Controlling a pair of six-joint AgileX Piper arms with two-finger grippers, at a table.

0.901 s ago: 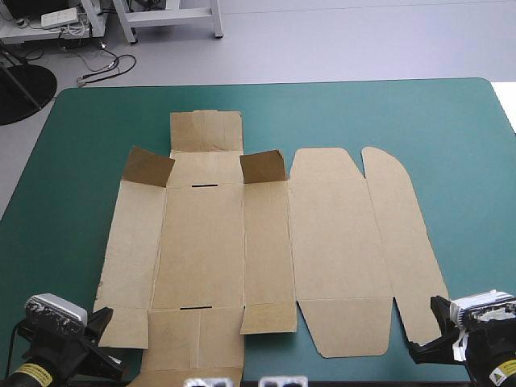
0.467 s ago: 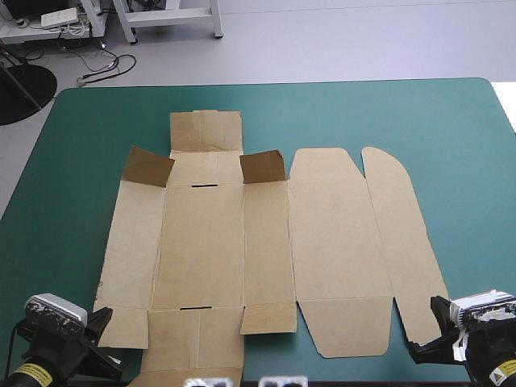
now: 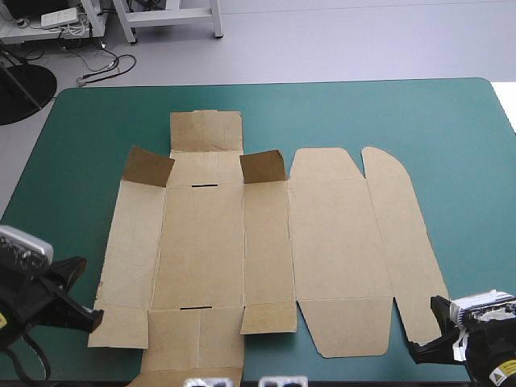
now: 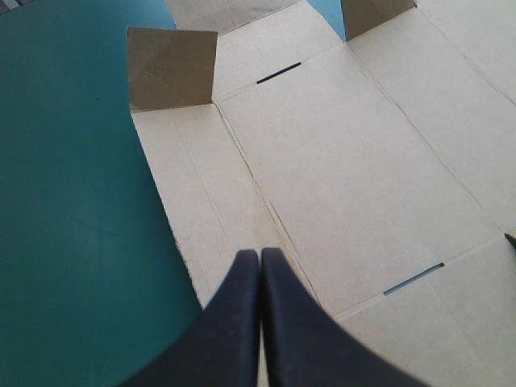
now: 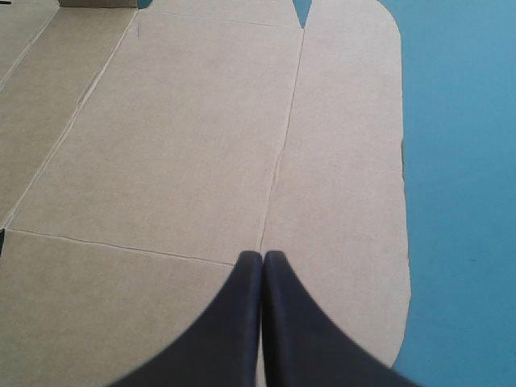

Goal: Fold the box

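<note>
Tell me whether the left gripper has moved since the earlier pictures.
Yes. The left gripper has shifted forward and leftward, now beside the box's near left corner.

No text can be read in any view. A small yellow sticker (image 3: 506, 372) on the black right arm (image 3: 482, 355) bears dark print, too small to make out.
</note>
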